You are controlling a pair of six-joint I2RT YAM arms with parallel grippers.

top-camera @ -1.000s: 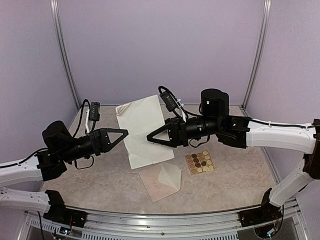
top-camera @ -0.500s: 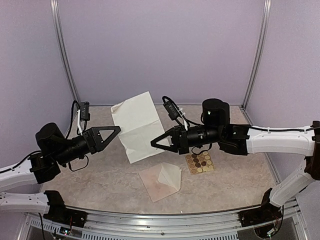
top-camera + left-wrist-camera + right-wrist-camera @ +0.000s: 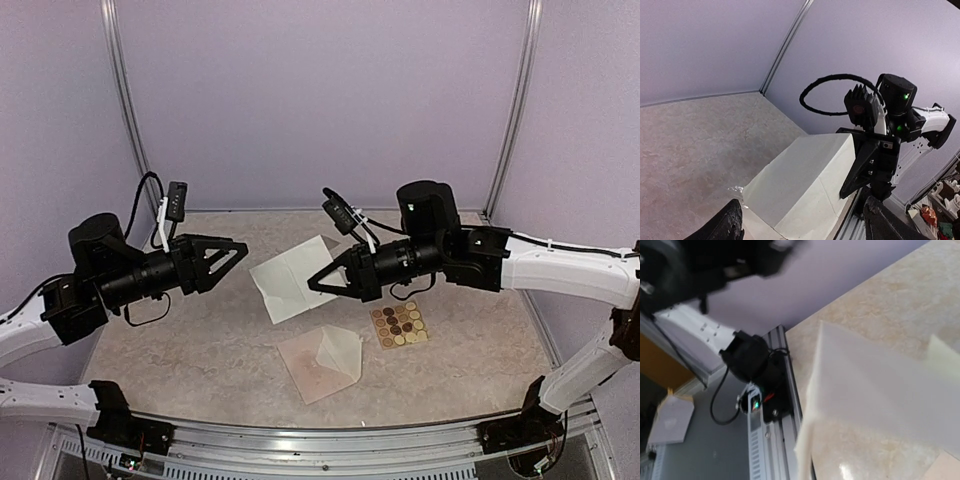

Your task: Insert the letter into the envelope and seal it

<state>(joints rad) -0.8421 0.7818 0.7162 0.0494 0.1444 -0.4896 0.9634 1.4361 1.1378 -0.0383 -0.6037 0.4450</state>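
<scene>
Letter (image 3: pixel 800 180), right gripper (image 3: pixel 844 194) pinch, left wrist view

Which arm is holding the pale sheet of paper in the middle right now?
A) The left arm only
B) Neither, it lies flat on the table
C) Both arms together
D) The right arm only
D: the right gripper is shut on the edge of the sheet, while the left gripper stands open, apart from it.
</scene>
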